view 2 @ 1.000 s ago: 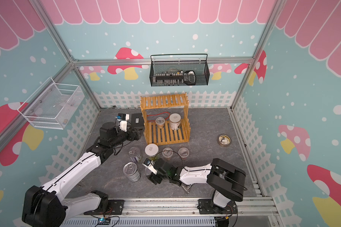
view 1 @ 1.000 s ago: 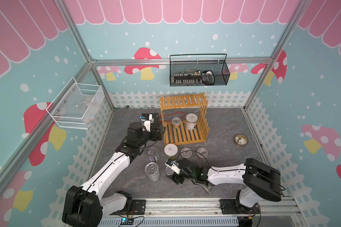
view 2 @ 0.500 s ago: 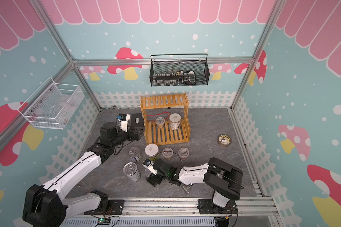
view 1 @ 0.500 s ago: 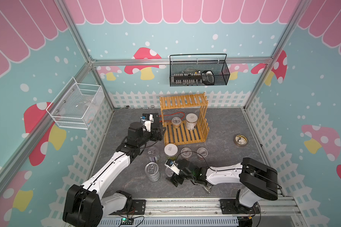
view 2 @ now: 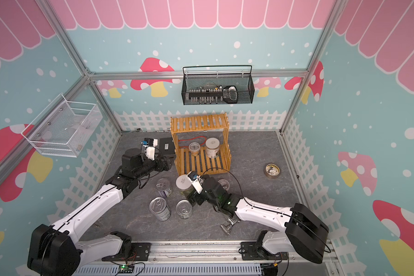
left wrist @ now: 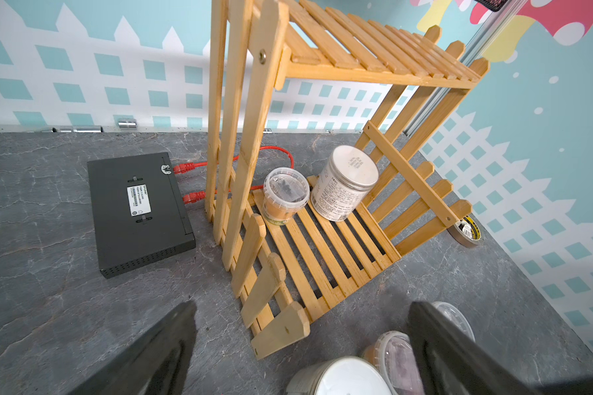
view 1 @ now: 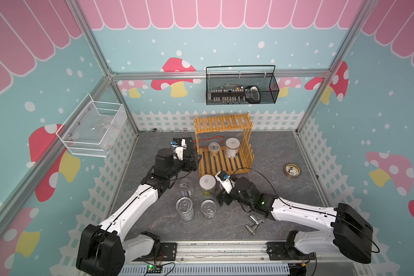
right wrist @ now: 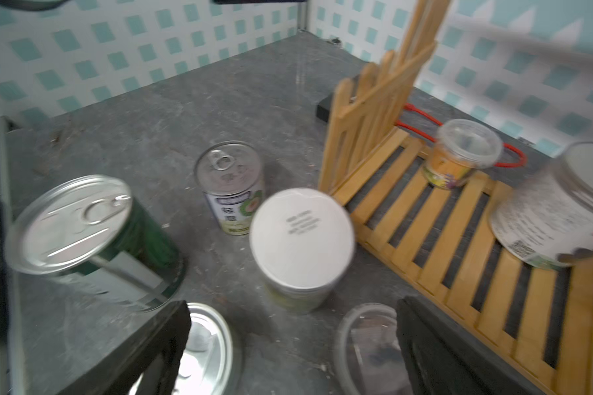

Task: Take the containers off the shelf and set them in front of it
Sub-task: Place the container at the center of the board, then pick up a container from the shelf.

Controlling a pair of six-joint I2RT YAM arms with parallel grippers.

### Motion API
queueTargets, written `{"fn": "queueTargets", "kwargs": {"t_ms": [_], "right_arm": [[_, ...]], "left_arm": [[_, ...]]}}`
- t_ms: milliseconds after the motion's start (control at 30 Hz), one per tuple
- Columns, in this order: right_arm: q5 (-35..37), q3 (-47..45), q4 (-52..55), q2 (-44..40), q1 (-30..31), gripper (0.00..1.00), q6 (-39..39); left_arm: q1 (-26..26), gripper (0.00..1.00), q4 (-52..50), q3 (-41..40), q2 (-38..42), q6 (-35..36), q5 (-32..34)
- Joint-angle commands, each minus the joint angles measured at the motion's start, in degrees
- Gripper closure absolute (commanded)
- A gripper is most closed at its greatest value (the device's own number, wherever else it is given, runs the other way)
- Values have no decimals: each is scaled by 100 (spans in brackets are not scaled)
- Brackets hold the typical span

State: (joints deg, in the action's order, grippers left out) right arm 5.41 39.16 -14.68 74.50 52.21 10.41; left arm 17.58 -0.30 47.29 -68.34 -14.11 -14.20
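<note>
The wooden shelf (view 1: 225,162) holds a clear cup (view 1: 213,148) and a white-lidded silver canister (view 1: 232,148) on its lower tier. In front of it stand a purple-labelled tin (view 1: 186,187), a white-lidded jar (view 1: 207,185) and two silver tins (view 1: 184,208) (view 1: 208,209). A clear cup (view 2: 223,184) shows behind the right arm. My left gripper (view 1: 196,161) hangs open at the shelf's left front corner, empty (left wrist: 302,352). My right gripper (view 1: 221,199) is open and empty above the floor between a tin (right wrist: 209,349) and a cup (right wrist: 367,338).
A black box (left wrist: 137,208) with red cables lies left of the shelf. A tape roll (view 1: 292,170) sits at the right and a chrome faucet (view 1: 253,223) under the right arm. A black wire basket (view 1: 242,90) and a white one (view 1: 93,133) hang on the walls.
My right gripper has opened wide and drawn back from the near silver tin, which stands free. The left arm has hardly moved.
</note>
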Motion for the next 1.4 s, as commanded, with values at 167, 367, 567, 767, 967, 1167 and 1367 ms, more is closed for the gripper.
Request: {"fn": "queueTargets", "kwargs": {"t_ms": [167, 367, 567, 767, 967, 1167, 1367], "right_arm": [[394, 1225, -263, 1379, -742, 1, 200], [660, 2347, -203, 2713, -1077, 1, 550], [641, 3331, 113, 3811, -1328, 2, 786], [667, 4233, 434, 4521, -1467, 1, 871], [837, 4933, 769, 5051, -1556, 1, 1167], [1058, 5677, 1221, 5544, -1618, 1, 1357], [1127, 5974, 1324, 5797, -1678, 1, 1419]], "left_arm": [[-45, 1, -29, -48, 58, 57, -102], [-36, 1, -30, -57, 78, 53, -117], [-27, 1, -33, -54, 75, 44, -178], [-10, 1, -28, -79, 113, -17, -287], [22, 1, -17, -223, 274, -124, -390], [86, 1, -10, -335, 399, -184, -373], [122, 1, -6, -369, 383, -206, -365]]}}
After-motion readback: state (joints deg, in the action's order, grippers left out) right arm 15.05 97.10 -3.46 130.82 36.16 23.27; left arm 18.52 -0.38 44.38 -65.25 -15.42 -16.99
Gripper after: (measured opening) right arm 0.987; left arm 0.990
